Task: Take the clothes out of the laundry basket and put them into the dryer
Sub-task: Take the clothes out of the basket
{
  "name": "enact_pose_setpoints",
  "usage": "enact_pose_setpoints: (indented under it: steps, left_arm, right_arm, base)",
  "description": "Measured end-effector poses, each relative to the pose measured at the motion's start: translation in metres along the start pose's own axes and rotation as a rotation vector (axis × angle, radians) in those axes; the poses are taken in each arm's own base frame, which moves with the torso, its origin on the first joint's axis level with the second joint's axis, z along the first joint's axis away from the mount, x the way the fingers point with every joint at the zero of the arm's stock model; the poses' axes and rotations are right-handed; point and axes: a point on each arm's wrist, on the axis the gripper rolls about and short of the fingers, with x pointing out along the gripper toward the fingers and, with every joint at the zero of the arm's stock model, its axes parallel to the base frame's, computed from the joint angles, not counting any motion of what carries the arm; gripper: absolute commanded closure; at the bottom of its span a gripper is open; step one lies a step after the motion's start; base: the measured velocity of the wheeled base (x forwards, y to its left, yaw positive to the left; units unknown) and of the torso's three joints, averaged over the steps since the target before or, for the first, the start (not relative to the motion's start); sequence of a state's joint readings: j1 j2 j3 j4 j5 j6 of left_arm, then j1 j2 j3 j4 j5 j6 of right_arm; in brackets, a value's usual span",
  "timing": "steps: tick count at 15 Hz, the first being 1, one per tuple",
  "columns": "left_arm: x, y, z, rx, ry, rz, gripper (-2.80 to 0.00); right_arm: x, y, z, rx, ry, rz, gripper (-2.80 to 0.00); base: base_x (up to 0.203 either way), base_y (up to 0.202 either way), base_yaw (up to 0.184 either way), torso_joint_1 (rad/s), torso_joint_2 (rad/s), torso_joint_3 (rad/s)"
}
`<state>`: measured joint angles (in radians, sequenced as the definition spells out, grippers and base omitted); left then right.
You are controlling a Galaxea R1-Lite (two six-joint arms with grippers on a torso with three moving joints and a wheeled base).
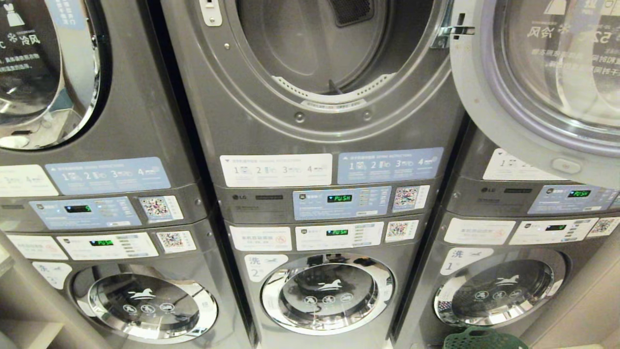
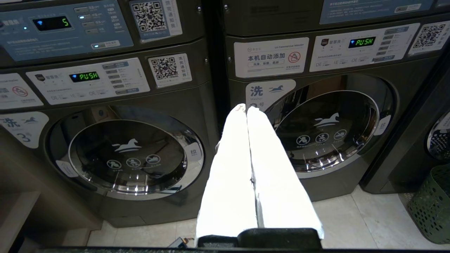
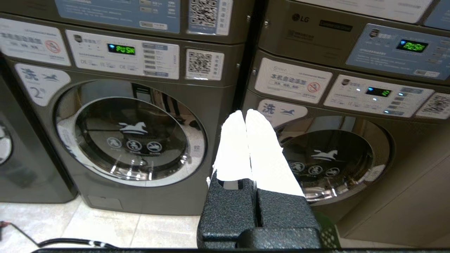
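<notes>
Arms low, nothing picked up yet.

Both the left end effector (image 2: pixel 246 109) and right end effector (image 3: pixel 245 113) have fingers pressed together on nothing; we judge the right should open wide, reach down to the green laundry basket (image 1: pixel 484 338) on the floor at lower right. The dryer (image 1: pixel 319 53) opening faces us, its door (image 1: pixel 537 92) swung right.

Laundry basket (image 1: pixel 484 339) cut by frame edge; contents unseen.
</notes>
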<state>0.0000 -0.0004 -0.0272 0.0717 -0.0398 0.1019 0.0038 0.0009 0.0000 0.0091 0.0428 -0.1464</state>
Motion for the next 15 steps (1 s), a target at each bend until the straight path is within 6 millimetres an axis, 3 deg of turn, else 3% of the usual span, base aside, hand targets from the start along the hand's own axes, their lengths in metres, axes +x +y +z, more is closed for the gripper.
enact_pose_setpoints:
  steps: [8, 15]
  left_arm:
    - [0.0000, 0.0001, 0.0001, -0.002, 0.000, 0.004, 0.00]
    - [0.0000, 0.0001, -0.0001, -0.001, 0.000, 0.004, 0.00]
  right_arm:
    - [0.0000, -0.0009, 0.0004, 0.134, -0.002, -0.038, 0.00]
    - [-0.0001, -0.0010, 0.0003, 0.141, -0.002, -0.041, 0.00]
  base:
    - [0.000, 0.000, 0.000, 0.000, 0.00, 0.000]
    - [0.000, 0.000, 0.000, 0.000, 0.00, 0.000]
